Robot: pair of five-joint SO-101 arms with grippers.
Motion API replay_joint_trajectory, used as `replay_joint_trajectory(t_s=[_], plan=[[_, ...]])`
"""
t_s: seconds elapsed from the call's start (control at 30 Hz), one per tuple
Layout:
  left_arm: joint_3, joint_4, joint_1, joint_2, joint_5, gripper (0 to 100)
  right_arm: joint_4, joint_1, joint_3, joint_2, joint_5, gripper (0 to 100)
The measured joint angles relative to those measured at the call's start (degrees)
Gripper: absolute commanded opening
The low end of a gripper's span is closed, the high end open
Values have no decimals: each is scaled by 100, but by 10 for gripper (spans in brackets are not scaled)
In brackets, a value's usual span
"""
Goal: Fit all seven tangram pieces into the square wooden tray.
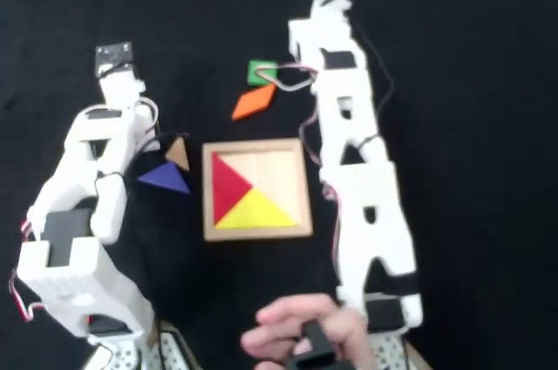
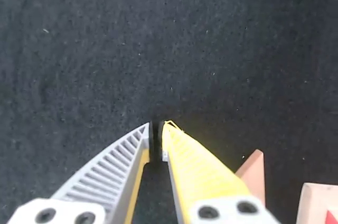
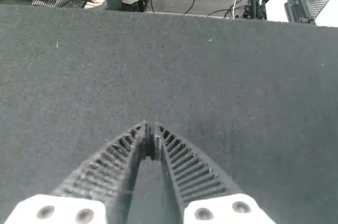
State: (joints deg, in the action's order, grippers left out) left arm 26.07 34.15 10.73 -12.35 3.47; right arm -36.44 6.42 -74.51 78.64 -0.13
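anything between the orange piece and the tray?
Nothing visible. Bare black cloth lies between the orange piece and the far rim of the tray, and the tray's unfilled part is on that side. A cable crosses the green square beyond the orange piece, off the path.

Your high camera hangs well above the table and looks almost straight down, taking in both arms and the whole tray. Your left wrist camera sits just behind the left gripper. It faces along the jaws, steeply down and close to the table, and shares the tan triangle and 1 tray corner with the high view. Your right wrist camera sits behind the right gripper at a shallower tilt. It looks across the table to its far edge and the room beyond.
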Motion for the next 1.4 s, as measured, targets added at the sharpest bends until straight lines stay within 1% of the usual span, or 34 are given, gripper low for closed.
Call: replay_joint_trajectory(t_s=[0.13,0.3,0.57,0.8,0.9,1.0,1.1,1.2,1.4], plan=[[0,0,0,0,-9,58,818,18,0,308,440,12],[0,0,0,0,9,58,1380,62,0,422,527,12],[0,0,0,0,9,58,1292,62,0,422,615,12],[0,0,0,0,9,58,659,53,-255,431,1037,11],[0,0,0,0,9,58,-26,53,-826,431,1064,11],[0,0,0,0,9,58,-958,44,-1582,404,1064,11],[0,0,-79,0,26,59,-1864,-97,-1758,158,1099,11],[-220,0,-431,88,9,62,-2936,-325,-1758,-255,1099,11],[-1574,79,-1160,35,9,61,-5451,-738,-1846,-1433,1125,11]])
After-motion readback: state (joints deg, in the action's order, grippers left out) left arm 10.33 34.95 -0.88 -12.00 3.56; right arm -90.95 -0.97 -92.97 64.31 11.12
